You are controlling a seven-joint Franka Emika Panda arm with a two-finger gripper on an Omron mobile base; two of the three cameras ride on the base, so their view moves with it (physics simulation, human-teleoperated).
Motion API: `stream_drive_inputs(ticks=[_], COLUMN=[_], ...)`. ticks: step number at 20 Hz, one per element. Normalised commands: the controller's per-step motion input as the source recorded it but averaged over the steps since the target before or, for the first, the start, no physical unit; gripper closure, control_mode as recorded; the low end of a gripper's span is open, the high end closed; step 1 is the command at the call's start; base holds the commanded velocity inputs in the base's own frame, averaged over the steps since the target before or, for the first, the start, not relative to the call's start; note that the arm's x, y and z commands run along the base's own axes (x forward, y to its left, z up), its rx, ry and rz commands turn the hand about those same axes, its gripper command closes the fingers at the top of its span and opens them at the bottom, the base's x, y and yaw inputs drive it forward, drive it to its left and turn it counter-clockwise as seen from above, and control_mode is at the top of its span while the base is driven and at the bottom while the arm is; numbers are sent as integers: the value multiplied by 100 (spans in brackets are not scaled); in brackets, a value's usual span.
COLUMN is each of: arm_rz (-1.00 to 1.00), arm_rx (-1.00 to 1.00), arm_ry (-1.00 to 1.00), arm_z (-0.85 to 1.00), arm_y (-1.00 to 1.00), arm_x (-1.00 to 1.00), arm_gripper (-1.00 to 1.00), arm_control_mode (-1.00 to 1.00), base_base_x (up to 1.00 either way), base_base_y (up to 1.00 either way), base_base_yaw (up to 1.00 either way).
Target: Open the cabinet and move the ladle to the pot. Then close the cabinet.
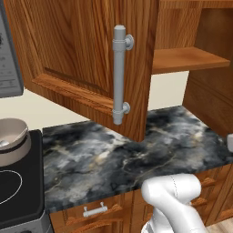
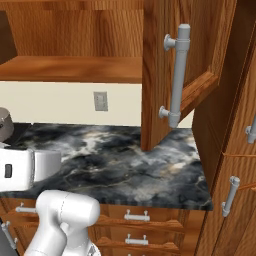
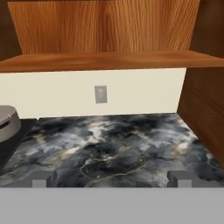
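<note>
The cabinet's door (image 1: 86, 50) stands swung open toward me, its long grey bar handle (image 1: 119, 75) upright; the other side shows another open door (image 2: 160, 70) and its handle (image 2: 177, 75). Nothing lies on the visible part of the wooden shelf (image 1: 186, 59). The pot (image 1: 11, 136), grey with a pale beige inside, sits on the stove at the far left and is also cut by the edge in the hand view (image 3: 6, 122). A small grey shape lies inside it, too cut off to name. I cannot pick out the ladle. My gripper (image 3: 110, 178) is open over the marble counter (image 3: 113, 144), holding nothing.
A black stovetop (image 1: 18, 191) adjoins the counter on the left, with a microwave corner (image 1: 7, 68) above it. A wall outlet (image 2: 100, 101) sits on the cream backsplash. Low drawers (image 1: 95, 211) run under the counter. A tall wooden cabinet side (image 2: 225, 150) bounds the right.
</note>
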Motion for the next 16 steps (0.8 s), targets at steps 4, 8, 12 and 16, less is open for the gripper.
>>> stream_drive_inputs(ticks=[4, 8, 12, 16], arm_rz=[0, 0, 0, 0], arm_rx=[0, 0, 4, 5], arm_ry=[0, 0, 0, 0], arm_z=[26, 18, 18, 14], arm_y=[-11, -23, -27, -25], arm_x=[-35, -33, -32, -29], arm_gripper=[-100, -100, -100, -100], arm_control_mode=[-100, -100, -100, -100], base_base_x=[0, 0, 0, 0], base_base_y=[0, 0, 0, 0], base_base_yaw=[0, 0, 0, 0])
